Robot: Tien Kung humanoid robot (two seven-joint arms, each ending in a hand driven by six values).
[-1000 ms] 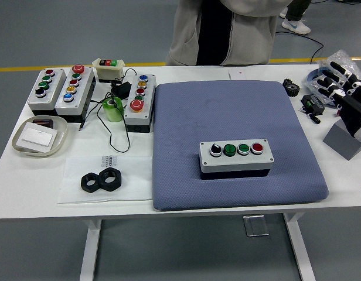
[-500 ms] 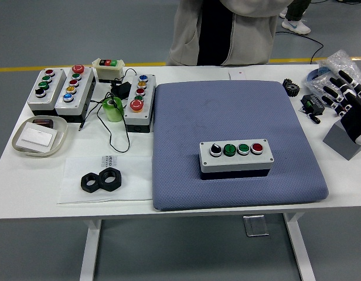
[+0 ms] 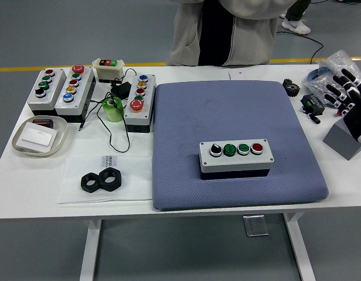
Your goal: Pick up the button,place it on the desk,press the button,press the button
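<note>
Placement looks finished: the button box lies flat on the blue pad on the bench, slightly toward the pad's near edge, its four buttons facing up in a row — black selector, two green, one red. Nothing touches it. The right hand hangs at the right edge, well apart from the box, fingers spread and holding nothing. No left arm shows. A person stands at the far side, hands out of sight. Other button boxes sit untouched at the far left. Judging by this, pick-up and set-down are done and both presses are left; none of the buttons looks pushed in, though that is hard to tell from this height.
</note>
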